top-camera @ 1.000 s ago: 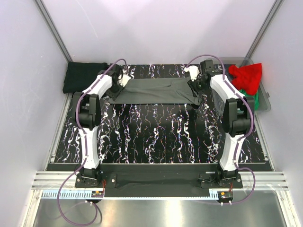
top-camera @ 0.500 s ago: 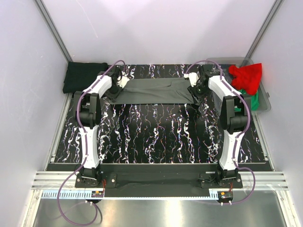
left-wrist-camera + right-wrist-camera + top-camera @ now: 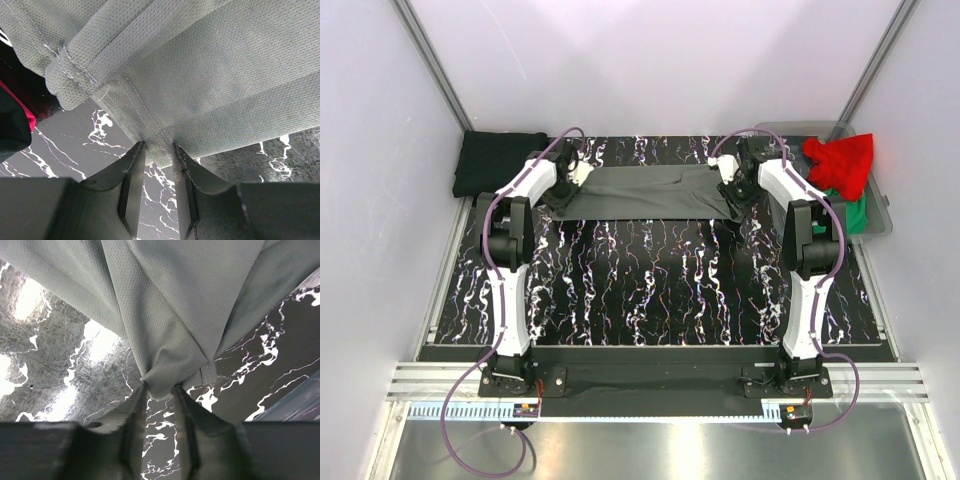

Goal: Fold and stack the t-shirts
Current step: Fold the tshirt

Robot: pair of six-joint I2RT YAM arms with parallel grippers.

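Across the black marbled desk (image 3: 650,290) the large dark grey cloth t-shirt (image 3: 650,190) lies lengthwise left to right; my left pincer (image 3: 157,147) and right pincer (image 3: 159,389) are each at one end, still part open.

The dark grey t-shirt (image 3: 215,90) is showing as matt cloth, a fine pinhole mesh with stitched hems. The black, white-veined table (image 3: 60,330) is shining smooth and glossy, throwing back bright glare.
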